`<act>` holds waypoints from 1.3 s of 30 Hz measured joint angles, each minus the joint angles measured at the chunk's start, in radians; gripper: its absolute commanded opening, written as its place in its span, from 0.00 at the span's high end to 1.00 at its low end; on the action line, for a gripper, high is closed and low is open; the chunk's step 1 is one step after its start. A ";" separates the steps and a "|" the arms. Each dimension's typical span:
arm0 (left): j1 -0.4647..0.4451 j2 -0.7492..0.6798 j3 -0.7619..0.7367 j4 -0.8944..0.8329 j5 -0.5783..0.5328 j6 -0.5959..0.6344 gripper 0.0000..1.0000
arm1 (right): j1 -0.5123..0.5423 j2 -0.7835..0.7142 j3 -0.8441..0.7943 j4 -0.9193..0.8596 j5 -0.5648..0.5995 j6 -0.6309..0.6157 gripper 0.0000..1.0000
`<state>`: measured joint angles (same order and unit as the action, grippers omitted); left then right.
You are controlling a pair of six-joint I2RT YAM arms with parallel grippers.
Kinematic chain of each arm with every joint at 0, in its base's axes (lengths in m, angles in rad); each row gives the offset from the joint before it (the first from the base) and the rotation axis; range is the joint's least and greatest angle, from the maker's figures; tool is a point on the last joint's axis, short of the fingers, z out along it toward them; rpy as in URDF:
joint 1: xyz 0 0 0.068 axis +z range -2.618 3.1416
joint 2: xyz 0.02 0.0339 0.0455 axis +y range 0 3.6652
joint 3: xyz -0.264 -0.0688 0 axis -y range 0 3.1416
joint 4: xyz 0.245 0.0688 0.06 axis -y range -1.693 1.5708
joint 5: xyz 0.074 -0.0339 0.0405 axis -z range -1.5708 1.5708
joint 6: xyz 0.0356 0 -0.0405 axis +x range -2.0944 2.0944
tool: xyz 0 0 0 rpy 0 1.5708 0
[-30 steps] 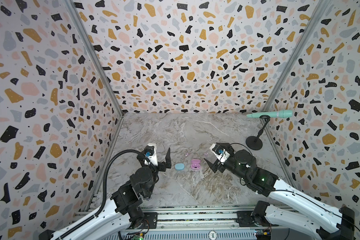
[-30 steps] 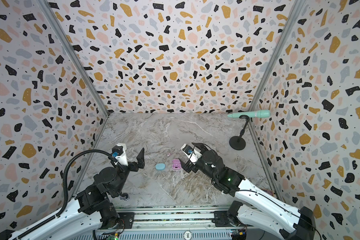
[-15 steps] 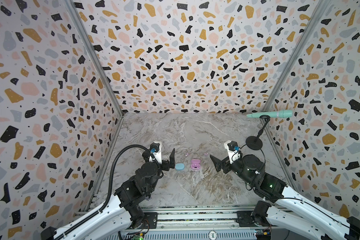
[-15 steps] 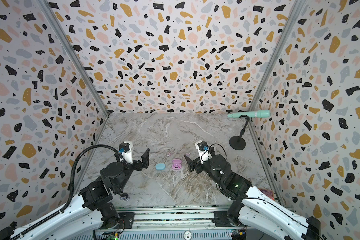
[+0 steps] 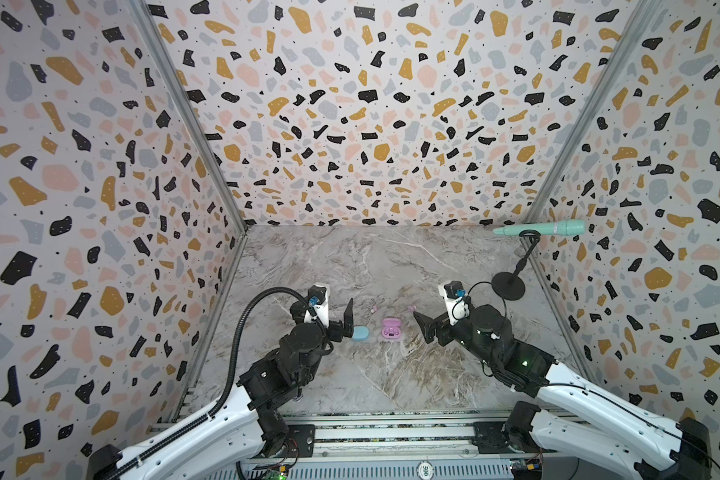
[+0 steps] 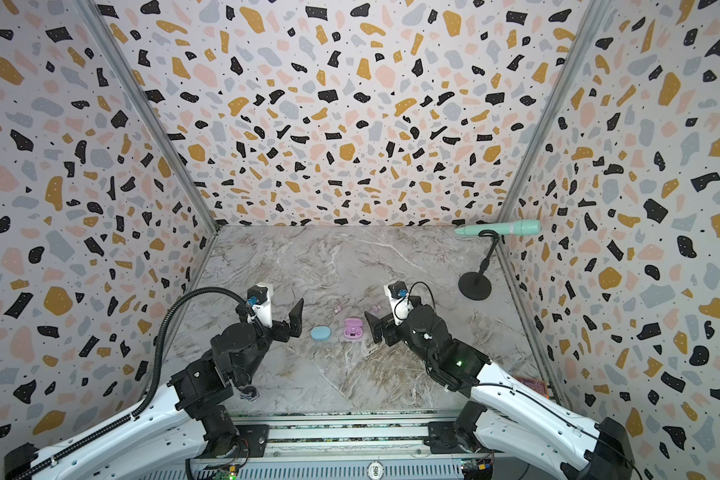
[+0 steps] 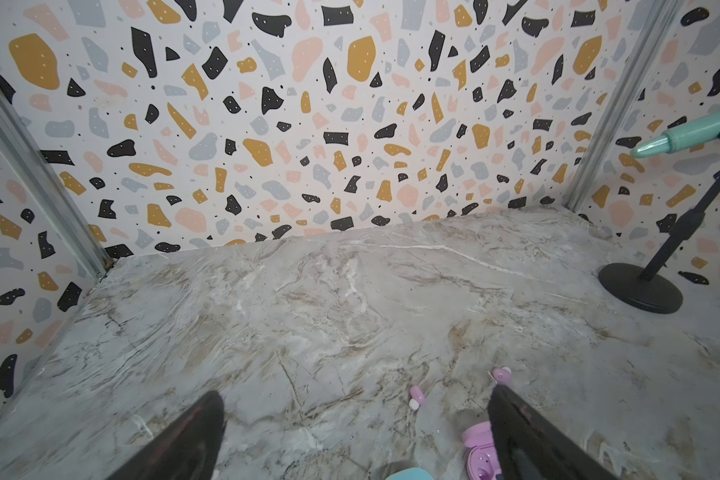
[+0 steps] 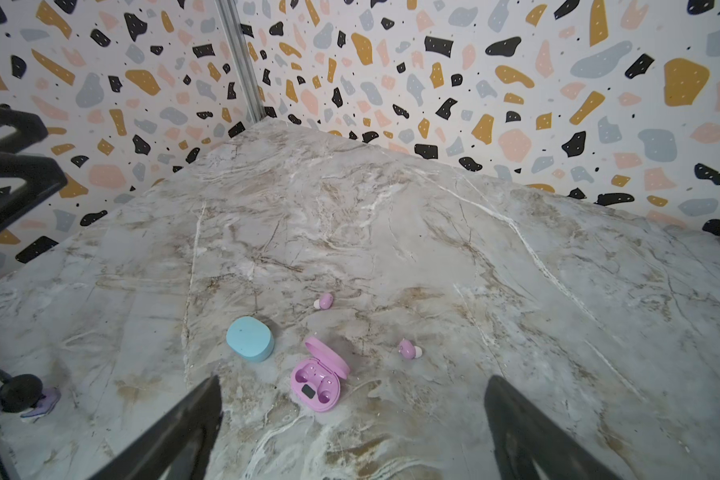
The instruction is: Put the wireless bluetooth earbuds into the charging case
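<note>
Your left gripper (image 5: 350,319) and right gripper (image 5: 421,328), both spread wide and empty, flank the glossy pink oval charging case (image 8: 317,380).

The case sits with its lid raised and both wells vacant. A closed pale blue oval case (image 8: 250,338) stands just beside it on the left arm's side. Two small pale pink plastic earbuds rest on the grey marble tabletop (image 8: 433,232), both farther toward the back wall than the pink case. The right-hand earbud (image 8: 409,349) lies near the right gripper's fingertips, on its side, with its pale tip turned away from the case. The left-hand earbud (image 8: 324,300) lies between the two arms. By this layout, your right arm is the nearer one for a first pick. No blue earbuds show.
</note>
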<state>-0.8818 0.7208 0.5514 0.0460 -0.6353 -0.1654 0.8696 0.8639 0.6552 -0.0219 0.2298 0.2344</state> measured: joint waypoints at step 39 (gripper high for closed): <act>0.000 0.103 0.064 -0.139 0.021 0.019 0.00 | -0.207 0.776 0.426 -0.240 -0.167 0.019 0.44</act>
<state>-0.8818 0.8234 0.6159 -0.0933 -0.6140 -0.1463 0.6628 1.6394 1.0813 -0.2619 0.0624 0.2539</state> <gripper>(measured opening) 0.995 0.581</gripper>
